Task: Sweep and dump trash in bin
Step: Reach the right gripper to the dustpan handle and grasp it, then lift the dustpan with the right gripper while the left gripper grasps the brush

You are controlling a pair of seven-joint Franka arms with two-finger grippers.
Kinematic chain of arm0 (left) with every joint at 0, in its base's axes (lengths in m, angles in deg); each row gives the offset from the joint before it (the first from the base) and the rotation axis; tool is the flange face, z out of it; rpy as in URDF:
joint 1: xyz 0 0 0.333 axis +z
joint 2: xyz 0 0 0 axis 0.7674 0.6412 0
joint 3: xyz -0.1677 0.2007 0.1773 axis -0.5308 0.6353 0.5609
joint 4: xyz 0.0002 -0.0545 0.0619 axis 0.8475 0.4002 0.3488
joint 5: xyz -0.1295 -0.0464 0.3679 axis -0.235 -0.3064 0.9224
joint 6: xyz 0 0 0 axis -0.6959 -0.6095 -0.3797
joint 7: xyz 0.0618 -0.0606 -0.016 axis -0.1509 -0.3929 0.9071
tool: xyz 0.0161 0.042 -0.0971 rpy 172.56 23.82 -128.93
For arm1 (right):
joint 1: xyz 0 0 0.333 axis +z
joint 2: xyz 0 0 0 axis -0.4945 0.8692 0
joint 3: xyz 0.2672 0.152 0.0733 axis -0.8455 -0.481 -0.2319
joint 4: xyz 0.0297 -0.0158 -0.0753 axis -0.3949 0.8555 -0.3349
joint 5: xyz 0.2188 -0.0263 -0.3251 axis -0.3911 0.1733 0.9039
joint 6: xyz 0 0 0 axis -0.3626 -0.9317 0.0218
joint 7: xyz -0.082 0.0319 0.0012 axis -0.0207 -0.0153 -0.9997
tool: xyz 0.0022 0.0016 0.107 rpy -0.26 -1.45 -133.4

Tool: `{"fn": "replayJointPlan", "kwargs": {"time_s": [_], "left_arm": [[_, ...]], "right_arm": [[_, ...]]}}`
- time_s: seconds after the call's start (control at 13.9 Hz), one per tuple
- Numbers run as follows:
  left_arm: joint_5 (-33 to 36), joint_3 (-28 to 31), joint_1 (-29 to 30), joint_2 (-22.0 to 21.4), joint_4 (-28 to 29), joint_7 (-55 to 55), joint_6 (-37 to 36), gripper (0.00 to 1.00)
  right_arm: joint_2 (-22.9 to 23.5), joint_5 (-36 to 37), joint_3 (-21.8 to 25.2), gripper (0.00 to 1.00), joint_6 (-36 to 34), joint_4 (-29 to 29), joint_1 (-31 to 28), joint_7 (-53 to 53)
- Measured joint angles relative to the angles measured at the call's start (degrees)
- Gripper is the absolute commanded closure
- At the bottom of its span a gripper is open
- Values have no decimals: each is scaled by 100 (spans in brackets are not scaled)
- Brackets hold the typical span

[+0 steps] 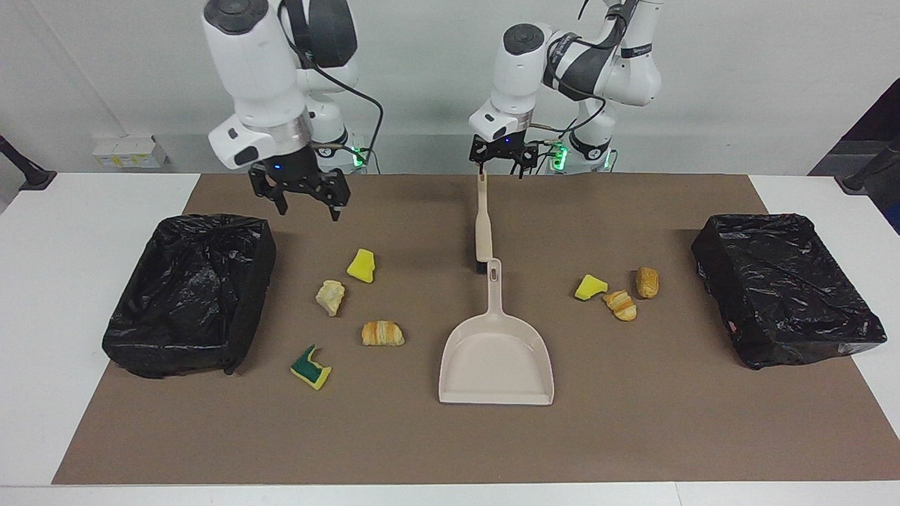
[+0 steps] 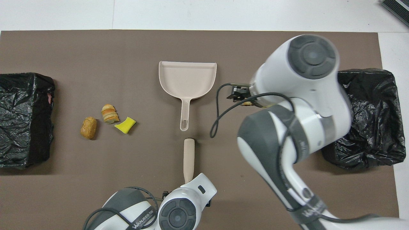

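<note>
The trash lies in two groups on the brown mat. Toward the right arm's end are a yellow sponge bit (image 1: 361,266), a bread chunk (image 1: 330,296), a croissant (image 1: 383,333) and a green-and-yellow sponge piece (image 1: 311,367). Toward the left arm's end are a yellow sponge bit (image 1: 589,287), a croissant and a brown bread roll. A beige brush (image 1: 483,225) lies in the middle, with the beige dustpan (image 1: 496,358) farther out. My left gripper (image 1: 500,167) hangs open over the brush handle's near tip. My right gripper (image 1: 308,209) hovers open over the mat beside a bin (image 1: 190,288).
A second black-lined bin (image 1: 784,288) stands at the left arm's end of the mat. In the overhead view the right arm (image 2: 303,95) hides most of the trash at its end, and the left arm's wrist (image 2: 179,214) covers the brush's near tip.
</note>
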Motion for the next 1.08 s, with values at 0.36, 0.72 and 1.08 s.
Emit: {"fn": "replayJointPlan", "kwargs": {"time_s": [0.36, 0.72, 1.08], "left_arm": [[0, 0, -95, 53, 310, 45, 323, 10], [0, 3, -201, 50, 370, 163, 337, 100], [0, 7, -206, 14, 360, 184, 243, 100]], "right_arm": [[937, 22, 26, 0, 287, -621, 663, -631], [1747, 235, 59, 0, 494, -1208, 1234, -884], [2201, 715, 61, 18, 1050, -1286, 1292, -884]]}}
